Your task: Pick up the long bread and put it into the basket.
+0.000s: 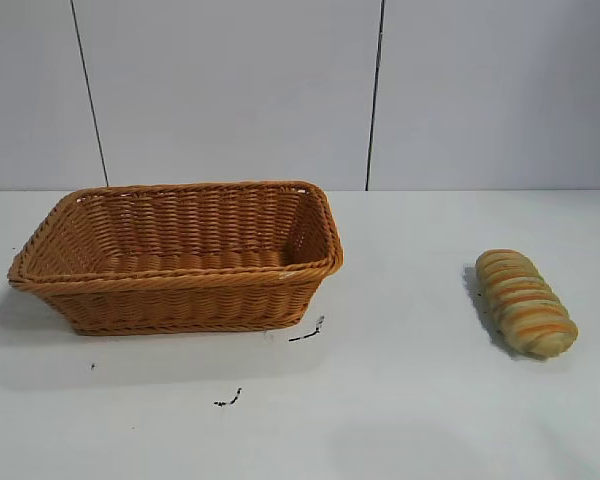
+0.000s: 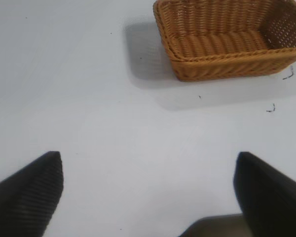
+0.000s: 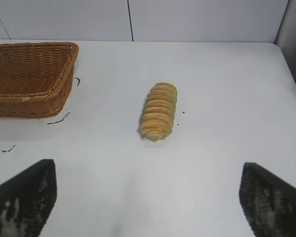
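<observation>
The long bread (image 1: 525, 302) lies on the white table at the right, stripes up; it also shows in the right wrist view (image 3: 159, 111). The wicker basket (image 1: 180, 285) stands empty at the left; it also shows in the left wrist view (image 2: 227, 61) and in the right wrist view (image 3: 29, 96). Neither arm shows in the exterior view. My right gripper (image 3: 148, 170) is open and empty above bare table, short of the bread. My left gripper (image 2: 149, 163) is open and empty above bare table, well away from the basket.
Small dark marks (image 1: 307, 332) lie on the table by the basket's near corner, and more (image 1: 228, 400) sit further forward. The table's edge (image 3: 288, 69) runs past the bread in the right wrist view. A grey panelled wall stands behind.
</observation>
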`<state>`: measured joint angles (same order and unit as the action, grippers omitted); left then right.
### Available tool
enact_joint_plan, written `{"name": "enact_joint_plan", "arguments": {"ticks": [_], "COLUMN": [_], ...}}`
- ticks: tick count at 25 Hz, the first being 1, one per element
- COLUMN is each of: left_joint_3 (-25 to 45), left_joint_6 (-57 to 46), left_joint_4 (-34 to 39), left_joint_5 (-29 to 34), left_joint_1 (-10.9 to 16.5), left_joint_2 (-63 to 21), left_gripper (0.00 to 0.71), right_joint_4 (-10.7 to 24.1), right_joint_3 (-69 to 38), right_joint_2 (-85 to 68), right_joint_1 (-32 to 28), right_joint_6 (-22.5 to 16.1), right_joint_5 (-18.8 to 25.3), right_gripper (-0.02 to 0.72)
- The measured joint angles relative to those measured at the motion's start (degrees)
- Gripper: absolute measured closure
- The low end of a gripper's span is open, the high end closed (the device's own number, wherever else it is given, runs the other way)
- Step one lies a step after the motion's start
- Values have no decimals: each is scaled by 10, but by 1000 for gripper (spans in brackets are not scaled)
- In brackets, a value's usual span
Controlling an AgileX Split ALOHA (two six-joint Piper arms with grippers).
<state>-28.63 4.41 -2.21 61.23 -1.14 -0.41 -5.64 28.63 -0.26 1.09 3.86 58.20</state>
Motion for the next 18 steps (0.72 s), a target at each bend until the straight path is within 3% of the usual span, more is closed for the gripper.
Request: {"name": "enact_joint_plan", "arguments": {"ticks": [10, 18], "left_joint_3": [0, 0], "left_joint_6": [0, 0], "left_joint_4": [0, 0], "left_joint_5": [0, 0], "left_joint_1": [0, 0], "left_joint_2": [0, 0], "left_gripper": [18, 18], "right_joint_4": [0, 4], "right_joint_3": [2, 88], "right_joint_2": [6, 240], "right_joint_1": [0, 0], "right_joint_6": [0, 8], "right_joint_5": [0, -32], "right_gripper": [14, 14]}}
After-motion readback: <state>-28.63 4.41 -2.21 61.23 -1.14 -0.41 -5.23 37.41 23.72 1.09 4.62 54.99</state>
